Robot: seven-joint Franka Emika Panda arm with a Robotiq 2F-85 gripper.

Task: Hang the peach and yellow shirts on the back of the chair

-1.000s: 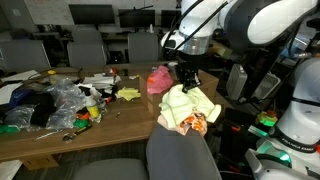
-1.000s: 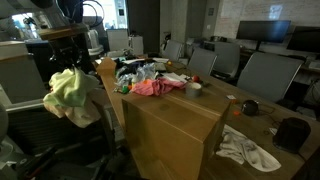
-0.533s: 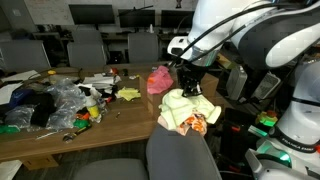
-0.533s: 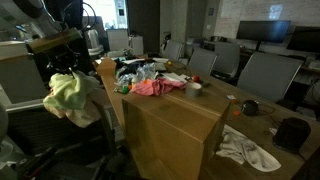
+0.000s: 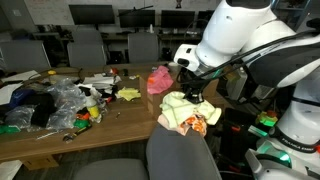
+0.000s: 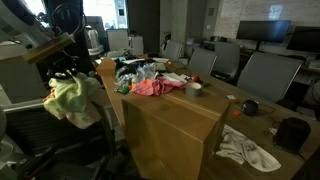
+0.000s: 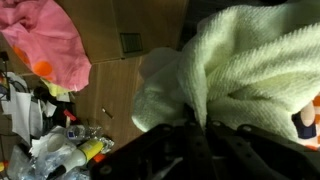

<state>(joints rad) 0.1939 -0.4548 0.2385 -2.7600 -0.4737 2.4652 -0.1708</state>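
Office: monitors, desks, swivel chairs

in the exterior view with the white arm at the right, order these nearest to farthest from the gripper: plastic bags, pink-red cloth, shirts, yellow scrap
1. shirts: gripped by the gripper, hanging under it
2. pink-red cloth: on the table edge, close by
3. yellow scrap: mid-table
4. plastic bags: in the clutter, far left

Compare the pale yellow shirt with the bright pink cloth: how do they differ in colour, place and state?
Colour: the yellow shirt is pale yellow-green; the pink cloth is bright pink-red. Place: the yellow shirt hangs beside the table, bunched under the gripper; the pink cloth lies on the table. State: the shirt is gripped, the cloth untouched. Both are soft, crumpled fabric.
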